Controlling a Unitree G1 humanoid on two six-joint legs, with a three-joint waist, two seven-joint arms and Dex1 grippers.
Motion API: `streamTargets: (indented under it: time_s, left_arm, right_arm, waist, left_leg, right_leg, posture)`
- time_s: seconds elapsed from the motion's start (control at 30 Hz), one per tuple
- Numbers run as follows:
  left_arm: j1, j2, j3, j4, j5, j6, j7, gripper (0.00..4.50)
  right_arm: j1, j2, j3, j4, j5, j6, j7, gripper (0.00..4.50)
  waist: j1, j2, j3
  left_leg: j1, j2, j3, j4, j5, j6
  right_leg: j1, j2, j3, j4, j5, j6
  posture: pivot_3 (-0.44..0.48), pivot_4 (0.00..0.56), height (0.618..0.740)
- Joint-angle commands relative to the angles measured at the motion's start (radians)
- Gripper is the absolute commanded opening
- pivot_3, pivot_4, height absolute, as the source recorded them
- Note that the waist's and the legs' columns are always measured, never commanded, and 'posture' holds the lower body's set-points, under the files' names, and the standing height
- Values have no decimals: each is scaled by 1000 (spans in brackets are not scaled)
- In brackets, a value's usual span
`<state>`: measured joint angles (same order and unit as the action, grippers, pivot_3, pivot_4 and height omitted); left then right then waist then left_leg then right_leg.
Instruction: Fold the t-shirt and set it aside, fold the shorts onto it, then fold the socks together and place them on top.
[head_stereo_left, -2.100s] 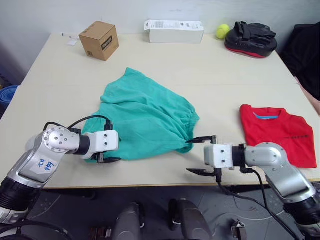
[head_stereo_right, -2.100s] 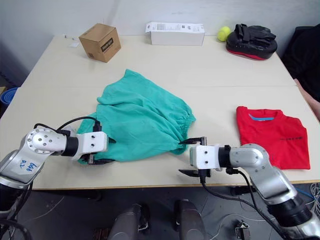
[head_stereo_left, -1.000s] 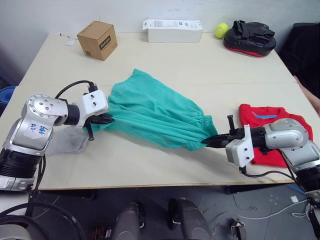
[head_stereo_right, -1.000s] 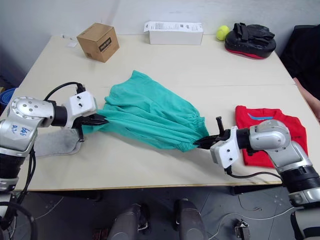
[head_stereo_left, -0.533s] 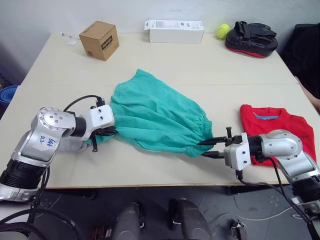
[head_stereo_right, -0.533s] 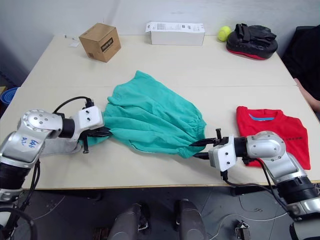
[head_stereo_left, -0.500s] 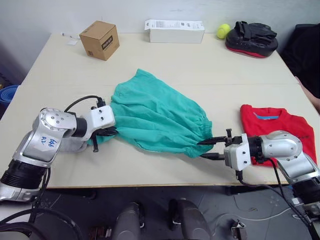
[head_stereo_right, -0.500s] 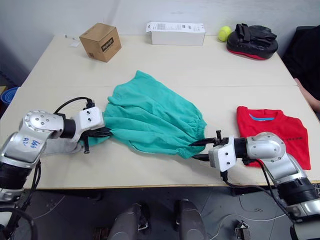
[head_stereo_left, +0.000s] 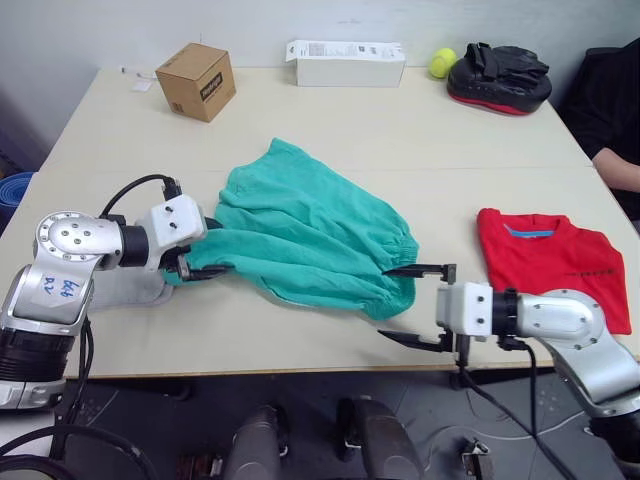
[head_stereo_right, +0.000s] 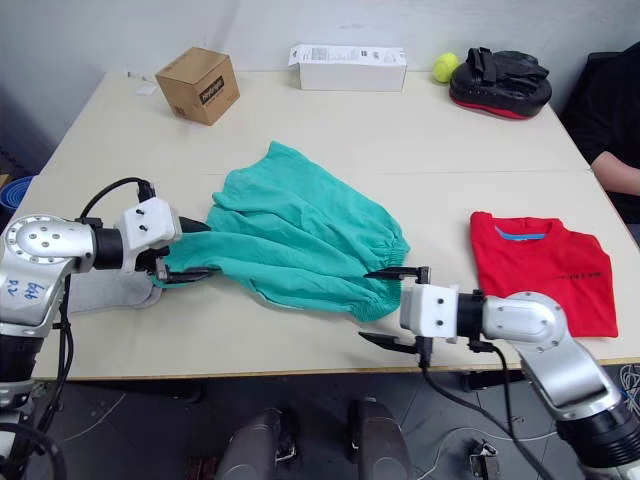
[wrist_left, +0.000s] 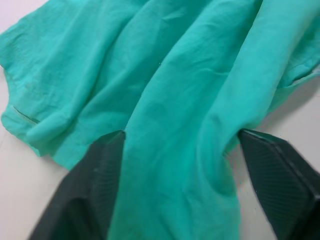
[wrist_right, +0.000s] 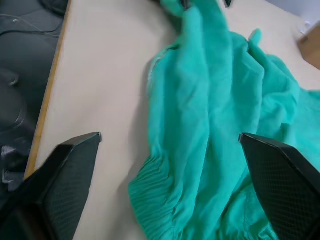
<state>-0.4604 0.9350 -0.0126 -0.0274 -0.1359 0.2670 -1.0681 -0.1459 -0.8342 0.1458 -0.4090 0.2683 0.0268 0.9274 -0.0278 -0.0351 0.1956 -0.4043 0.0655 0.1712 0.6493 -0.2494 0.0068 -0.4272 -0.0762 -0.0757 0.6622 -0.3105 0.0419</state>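
Observation:
The teal shorts (head_stereo_left: 305, 235) lie crumpled across the middle of the table. My left gripper (head_stereo_left: 210, 252) is open at their left edge, and in the left wrist view teal cloth (wrist_left: 175, 125) bunches between its spread fingers. At the gathered waistband end, near the front edge, my right gripper (head_stereo_left: 383, 303) is open, its fingers either side of the cloth without pinching it. The red t-shirt (head_stereo_left: 555, 265) lies folded at the right. A grey sock (head_stereo_left: 125, 290) lies flat under my left forearm, partly hidden.
Along the table's far edge stand a cardboard box (head_stereo_left: 197, 80), a white carton (head_stereo_left: 346, 62), a tennis ball (head_stereo_left: 440, 62) and a black-and-red pad (head_stereo_left: 500, 78). A person's arm (head_stereo_left: 618, 165) shows at the right edge.
Both grippers held the shorts stretched between them a second ago. Both have now opened; the right one has let go of the waistband, and the shorts have settled on the table.

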Motion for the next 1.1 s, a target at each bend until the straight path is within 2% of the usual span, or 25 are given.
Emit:
streamTargets:
  time_s: [0.03, 0.23, 0.47, 0.57, 0.73, 0.93, 0.97, 1.1]
  left_arm:
    - [29, 54, 16, -23, 30, -124, -34, 4451]
    - [35, 90, -12, 46, 117, -299, -38, 4451]
    - [-27, 63, -91, 176, 251, -433, 8, 4451]
    - [-40, 47, -103, 216, 268, -453, 25, 3870]
    - [-56, 33, -106, 257, 295, -468, 66, 2214]
    - [4, 42, -77, 209, 281, -443, 87, 278]
    - [18, 44, -71, 198, 279, -437, 90, 20]
    - [81, 44, -50, 121, 259, -383, 94, 20]
  right_arm:
    - [1, 55, 62, -67, -83, 127, -86, 4500]
    - [-37, 132, 140, -32, -233, 169, -157, 4500]
    - [-88, 192, 213, 111, -402, 104, -214, 4500]
    - [-91, 192, 214, 149, -424, 49, -211, 3911]
    - [-119, 182, 199, 212, -451, -46, -200, 2167]
    - [-186, 155, 179, 296, -419, -143, -132, 73]
    - [-192, 150, 177, 307, -407, -158, -115, 0]
    - [-207, 118, 154, 352, -305, -224, 7, 0]
  waist:
    - [0, 0, 0]
    - [0, 0, 0]
    - [-1, 0, 0]
    - [-2, -1, -1]
    - [-1, -1, -1]
    - [-1, -1, -1]
    - [-2, -1, -1]
    - [-2, -1, -1]
  left_leg:
    - [0, 0, 0, 0, 0, 0]
    - [-1, -1, 1, -1, -1, 2]
    - [-1, -1, 1, -1, -2, 2]
    - [-1, -1, 1, -1, -1, 2]
    - [-1, -1, 2, 0, -1, 2]
    - [-1, -1, 2, 0, -1, 2]
    - [-1, -1, 2, -1, -1, 2]
    - [-1, 0, 2, -1, -1, 2]
  right_leg:
    - [0, 0, 0, 0, 0, 0]
    - [-1, -1, 0, -1, 0, -1]
    - [-1, -1, -1, -1, 0, -1]
    - [-1, -1, -1, -1, 0, -1]
    - [-1, -1, -1, -1, 0, -1]
    - [-1, -1, -1, -1, 0, -1]
    - [-1, -1, -1, -1, 0, -1]
    - [-1, 0, -1, -1, 0, 0]
  posture:
    - [0, 150, 740]
    - [0, 150, 740]
    - [0, 150, 740]
    - [0, 150, 740]
    - [0, 150, 740]
    - [0, 150, 740]
    - [0, 150, 740]
    - [0, 150, 740]
